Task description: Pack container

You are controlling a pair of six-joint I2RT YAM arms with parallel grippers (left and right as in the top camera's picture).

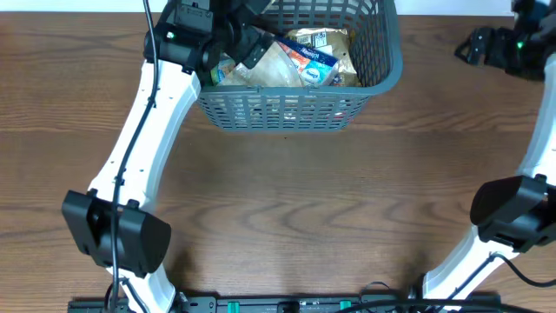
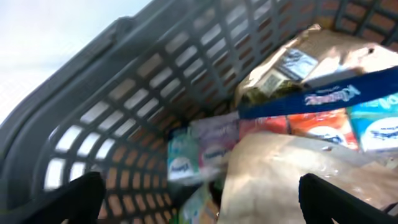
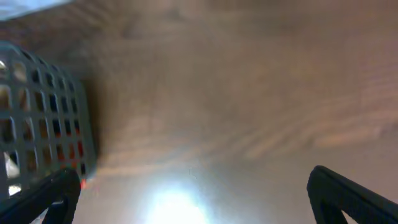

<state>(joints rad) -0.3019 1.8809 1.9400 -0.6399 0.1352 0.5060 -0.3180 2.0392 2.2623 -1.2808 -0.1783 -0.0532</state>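
Note:
The grey-blue slotted container (image 1: pixel 287 109) stands at the back middle of the table, holding several packets (image 1: pixel 304 59). My left gripper (image 1: pixel 233 45) is open and empty over the container's left end, above the packets. In the left wrist view the container's lattice wall (image 2: pixel 124 106) fills the left side, and tissue packs (image 2: pixel 186 158), a tan bag (image 2: pixel 286 174) and a blue-banded pack (image 2: pixel 329 96) lie below the open left gripper (image 2: pixel 202 202). My right gripper (image 1: pixel 486 45) is open and empty at the far right; in its wrist view, the right gripper (image 3: pixel 199 199) hovers over bare table beside the container's corner (image 3: pixel 43 118).
The wooden table (image 1: pixel 304 200) stretches in front of the container. Both arm bases stand at the near edge, the left one (image 1: pixel 117 230) and the right one (image 1: pixel 512 209). A bright light glare (image 3: pixel 177 202) reflects off the table in the right wrist view.

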